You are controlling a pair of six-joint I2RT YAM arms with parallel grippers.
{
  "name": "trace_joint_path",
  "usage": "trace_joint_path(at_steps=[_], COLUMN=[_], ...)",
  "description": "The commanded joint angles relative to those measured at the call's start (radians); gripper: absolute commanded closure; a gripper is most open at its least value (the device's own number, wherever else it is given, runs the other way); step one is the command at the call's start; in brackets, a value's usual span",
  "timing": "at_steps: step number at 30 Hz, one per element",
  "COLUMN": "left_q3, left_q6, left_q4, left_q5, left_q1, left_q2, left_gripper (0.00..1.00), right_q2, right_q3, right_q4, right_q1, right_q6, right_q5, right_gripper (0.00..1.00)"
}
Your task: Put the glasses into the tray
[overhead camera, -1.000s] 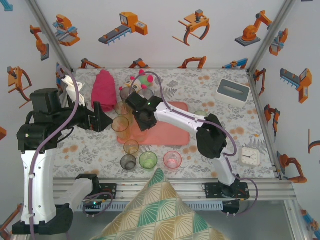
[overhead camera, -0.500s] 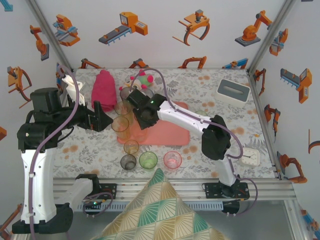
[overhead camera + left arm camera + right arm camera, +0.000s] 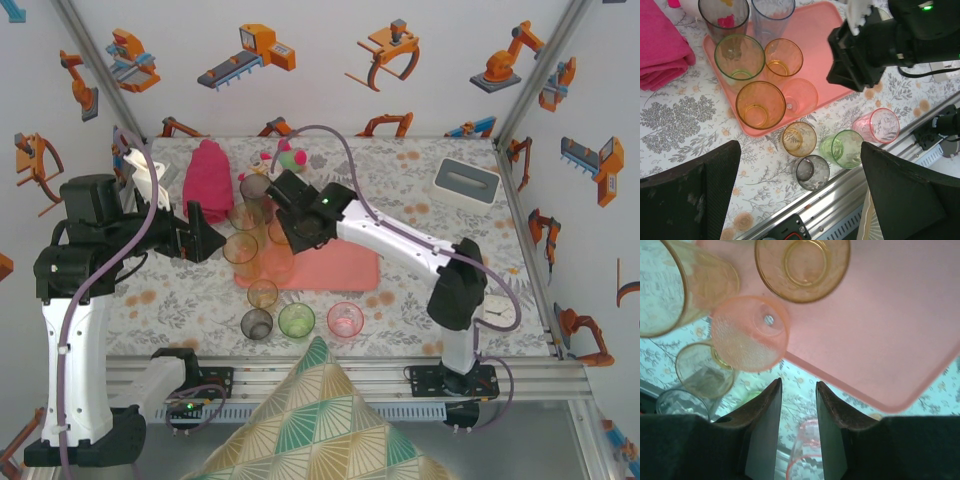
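While left gripper (image 3: 800, 150) gapes, right gripper (image 3: 798, 385) barely parted, both empty | tray (image 3: 825, 60): six glasses (image 3: 760, 105) | table (image 3: 685, 120) near edge: four | floral top

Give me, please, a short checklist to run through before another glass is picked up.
1. Right gripper empty, jaws parted: ok.
2. Left gripper open and empty: ok.
3. Tray has bare room: ok.
4. All glasses in tray: not ok; amber glass, grey glass, green glass and pink glass stand on the table.
5. Those four upright: ok.
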Motion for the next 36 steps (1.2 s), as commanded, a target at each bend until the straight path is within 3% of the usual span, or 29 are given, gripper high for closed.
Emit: trace_joint_path(at_steps=[1,14,21,27,36], left_q3=[0.028,0.021,0.013,0.013,0.024], left_q6=[0.000,0.004,0.051,0.058,0.053], left_q4=[-0.007,-0.007,-0.024,-0.007,-0.006], left_q5=[0.010,0.024,0.000,-0.028,-0.039], left_q1=[0.004,-0.007,-0.089,-0.118,-0.118], left_q2=[-0.001,0.010,0.043,0.060,0.068], left_gripper=[0.03,0.03,0.03,0.00,0.02], right_q2=[-0.098,-0.485,-0.651,-0.730,-0.728], right_q3=[-0.088,-0.534,-0.714,-0.796,-0.847], right_q4=[-0.031,0.005,0.031,0.053,0.061], right_q1=[0.007,0.005,0.005,0.005,0.005], right_q6=[0.037,0.204,0.285,0.304,0.323], right_q5=[0.058,0.071,0.025,-0.042,-0.080], right_gripper=[0.65,0.67,0.66,0.65,0.62])
